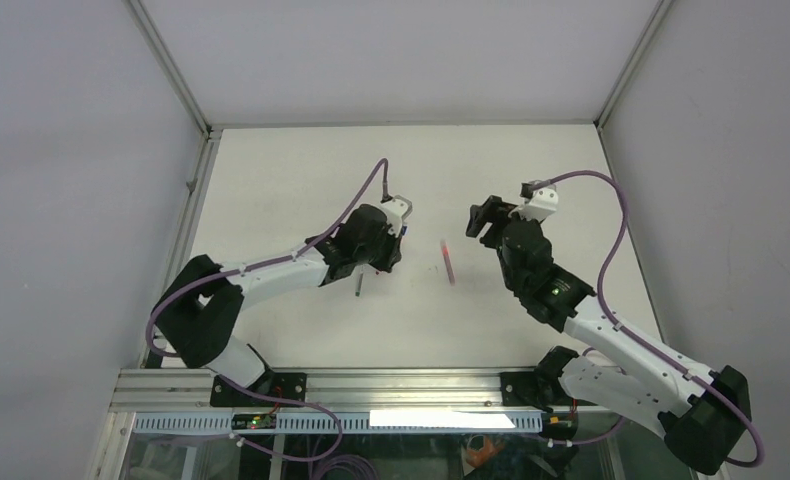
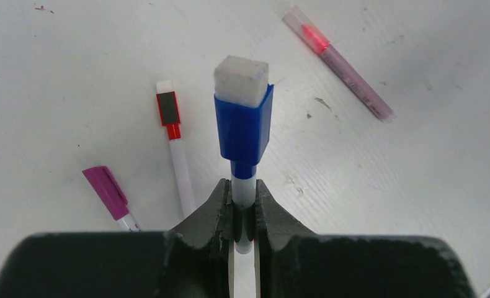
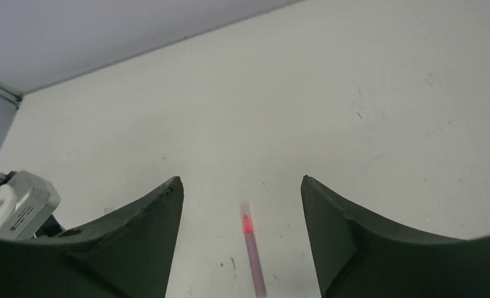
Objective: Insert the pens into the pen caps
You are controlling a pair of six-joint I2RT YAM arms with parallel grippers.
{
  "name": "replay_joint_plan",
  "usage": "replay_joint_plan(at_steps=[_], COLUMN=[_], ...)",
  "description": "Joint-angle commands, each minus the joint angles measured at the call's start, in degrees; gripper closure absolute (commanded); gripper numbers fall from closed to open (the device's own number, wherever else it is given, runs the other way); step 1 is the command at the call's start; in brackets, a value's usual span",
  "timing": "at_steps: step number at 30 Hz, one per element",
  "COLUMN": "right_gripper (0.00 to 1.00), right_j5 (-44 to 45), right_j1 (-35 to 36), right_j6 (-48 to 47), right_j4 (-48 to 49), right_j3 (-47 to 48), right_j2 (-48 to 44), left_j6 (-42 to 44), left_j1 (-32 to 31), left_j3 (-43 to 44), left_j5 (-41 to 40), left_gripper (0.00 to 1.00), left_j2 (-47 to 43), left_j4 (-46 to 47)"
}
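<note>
My left gripper (image 2: 242,189) is shut on a white pen barrel (image 2: 244,194) that carries a blue cap (image 2: 244,127) with a white eraser block on top. On the table beyond it lie a white pen with a red cap (image 2: 174,139) and a pen with a magenta cap (image 2: 108,192). A pink pen (image 2: 345,67) with a clear cap and a red tip lies at the upper right. It also shows in the top view (image 1: 447,262) and the right wrist view (image 3: 252,248). My right gripper (image 3: 241,180) is open and empty, high over the table to the right of the pink pen.
In the top view my left gripper (image 1: 396,240) and right gripper (image 1: 479,220) face each other over the mid table, with the pink pen between them. A thin pen end (image 1: 358,288) sticks out below the left arm. Walls enclose the white table (image 1: 301,170).
</note>
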Motion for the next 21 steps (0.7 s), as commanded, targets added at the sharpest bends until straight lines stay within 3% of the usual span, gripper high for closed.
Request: replay_joint_plan(at_steps=[1,9,19,21], right_gripper=[0.28,0.28,0.27,0.27], right_j5=[0.61,0.74,0.08,-0.27], right_j1=[-0.27,-0.92,-1.91,-2.06], right_j6=[2.47,1.41,2.08,2.31], right_j4=[-4.22,-5.92,-5.83,-5.84], right_j3=[0.26,-2.27,-3.88,-4.13], right_j2=[-0.70,-4.27,-5.57,-5.97], left_j6=[-0.04,-1.20,-1.80,-1.66], left_j1=[-0.94,-3.17,-6.10,-6.54], left_j3=[4.45,8.77,11.36,11.84], left_j5=[-4.29,-3.34,-5.40,-5.68], left_gripper=[1.00,1.00,0.75,1.00], left_j2=[5.76,12.04,15.18,15.93], left_j4=[-0.66,-1.71,-4.53,-5.37])
